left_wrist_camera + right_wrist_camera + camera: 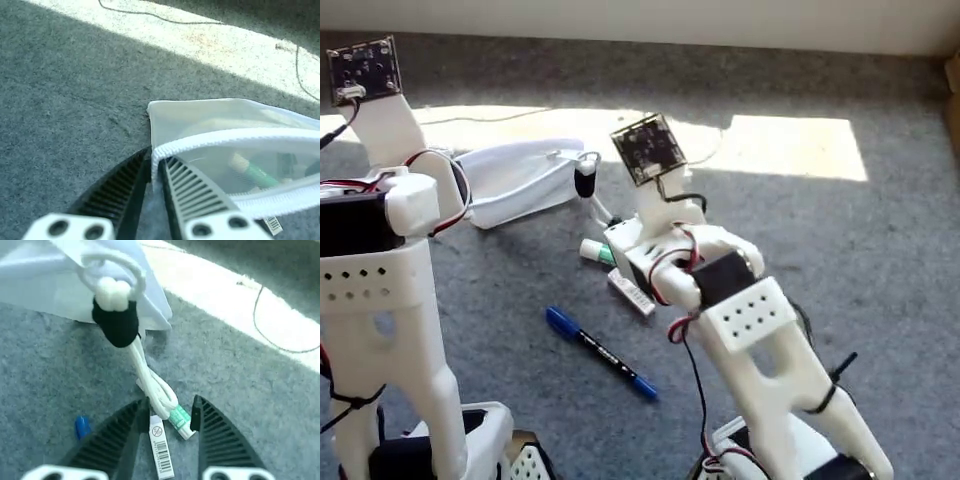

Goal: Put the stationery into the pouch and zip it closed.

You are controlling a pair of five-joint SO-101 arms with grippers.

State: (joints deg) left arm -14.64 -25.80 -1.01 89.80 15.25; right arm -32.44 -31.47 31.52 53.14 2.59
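The high view looks steeply down over the table (880, 250); both wrist views sit low and close, sharing the pouch (200, 117).

The table (880, 260) has a grey, carpet-like surface, and a bright patch of sunlight falls across its far part. The left gripper holds a white pouch above it, and on it rest a blue pen (600, 352) nearer to the arm bases, a green and white stick (595, 251) and, just beside it, a white barcode label (630, 293). A thin cable (480, 117) lies in the sunlit patch.
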